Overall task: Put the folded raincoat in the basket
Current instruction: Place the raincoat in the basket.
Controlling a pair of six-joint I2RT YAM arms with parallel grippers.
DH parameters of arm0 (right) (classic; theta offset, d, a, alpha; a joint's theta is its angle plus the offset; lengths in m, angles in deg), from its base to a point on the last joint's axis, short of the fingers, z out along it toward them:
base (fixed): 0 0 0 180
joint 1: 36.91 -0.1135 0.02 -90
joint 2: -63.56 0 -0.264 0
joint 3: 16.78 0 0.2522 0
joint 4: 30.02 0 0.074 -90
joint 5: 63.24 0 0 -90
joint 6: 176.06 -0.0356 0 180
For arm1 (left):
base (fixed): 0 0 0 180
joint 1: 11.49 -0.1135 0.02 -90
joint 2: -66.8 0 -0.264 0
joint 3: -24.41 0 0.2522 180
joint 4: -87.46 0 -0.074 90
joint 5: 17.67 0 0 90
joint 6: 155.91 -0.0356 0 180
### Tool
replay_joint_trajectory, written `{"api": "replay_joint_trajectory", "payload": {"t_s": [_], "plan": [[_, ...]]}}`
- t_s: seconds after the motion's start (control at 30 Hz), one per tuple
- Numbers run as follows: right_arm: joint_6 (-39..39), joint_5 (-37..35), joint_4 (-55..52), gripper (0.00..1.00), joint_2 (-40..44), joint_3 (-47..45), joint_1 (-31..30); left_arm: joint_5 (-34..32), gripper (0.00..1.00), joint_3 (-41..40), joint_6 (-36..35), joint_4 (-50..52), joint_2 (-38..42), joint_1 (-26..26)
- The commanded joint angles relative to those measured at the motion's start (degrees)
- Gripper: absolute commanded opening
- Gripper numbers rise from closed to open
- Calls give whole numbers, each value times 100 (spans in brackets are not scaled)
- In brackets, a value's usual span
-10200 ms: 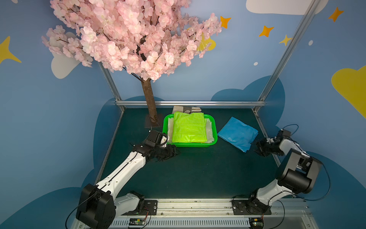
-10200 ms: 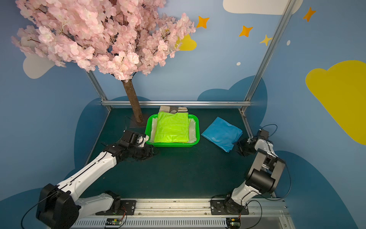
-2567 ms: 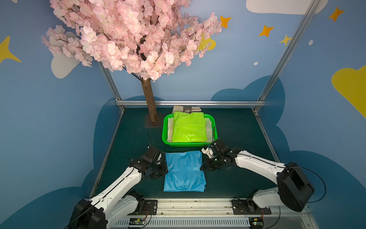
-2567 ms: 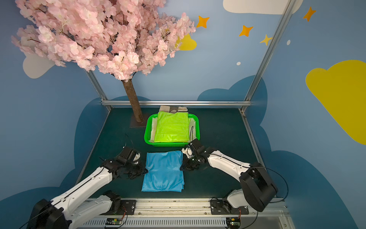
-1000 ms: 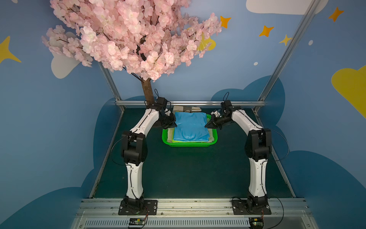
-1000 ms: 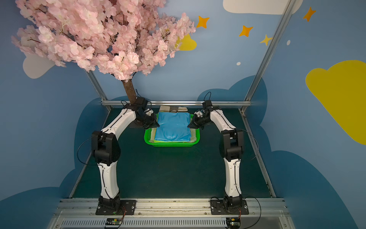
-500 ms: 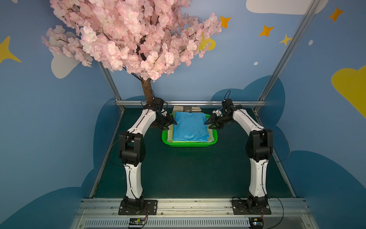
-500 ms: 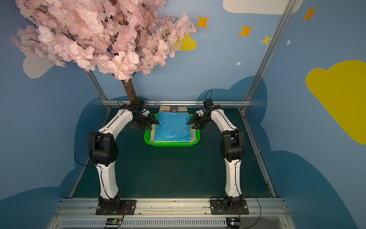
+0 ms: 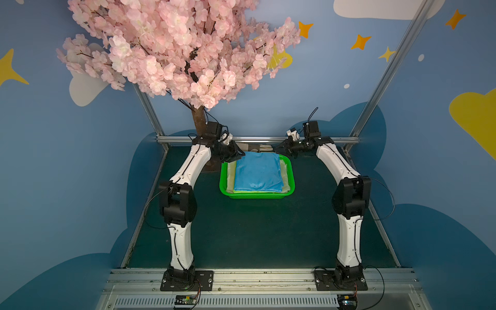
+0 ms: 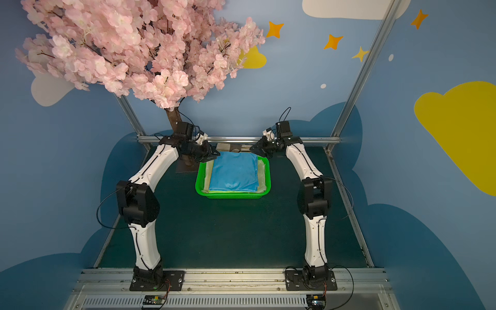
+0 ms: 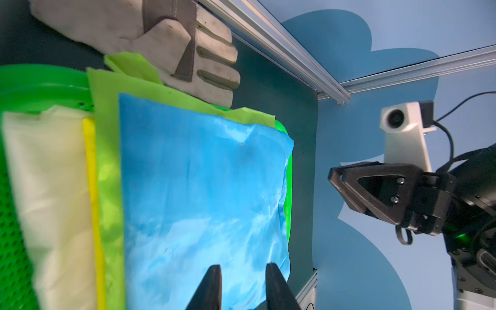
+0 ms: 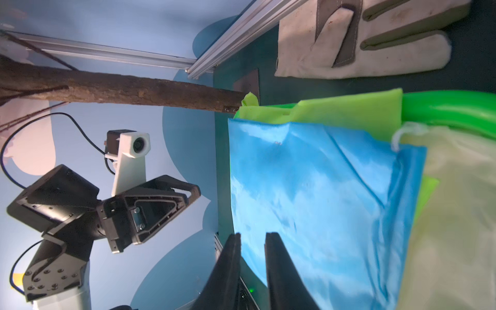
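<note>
The folded blue raincoat (image 9: 257,171) (image 10: 233,171) lies flat in the bright green basket (image 9: 255,196) (image 10: 230,195), on top of a lime-green and a cream folded garment. My left gripper (image 9: 239,156) (image 11: 243,265) hovers at the raincoat's far left corner. Its jaws stand a little apart with nothing between them. My right gripper (image 9: 281,147) (image 12: 252,234) hangs off the basket's far right corner, jaws narrowly apart and empty. The blue raincoat (image 11: 201,188) (image 12: 308,188) fills both wrist views beneath the fingertips.
A grey-white work glove (image 9: 257,147) (image 11: 188,48) lies just behind the basket against the back rail (image 9: 257,139). The blossom tree's trunk (image 9: 198,120) and its base plate stand close behind my left gripper. Dark green mat (image 9: 255,236) stretches in front of the basket.
Both grippers have let go of the raincoat's side edges and moved back toward its far corners. The raincoat has settled flat in the basket.
</note>
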Motion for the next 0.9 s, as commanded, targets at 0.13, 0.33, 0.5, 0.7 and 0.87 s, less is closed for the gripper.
{"api": "replay_joint_trajectory", "payload": {"t_s": [0.13, 0.33, 0.5, 0.7, 0.87], "plan": [[-242, -4, 133, 20, -885, 485, -151, -111, 36, 872, 438, -248, -1139, -25], [-192, -166, 29, 18, -1244, 544, -114, -375, 38, 1507, 258, 281, -1663, -83], [-17, -215, -207, 19, -1272, 652, -162, -392, 40, 1160, 237, 231, -1498, -173], [162, -211, -360, 26, -712, 603, -176, -432, 48, 626, 161, 171, -871, -192], [570, -452, -710, 35, 234, 326, -198, -654, 60, -48, 113, 95, 167, -201]]}}
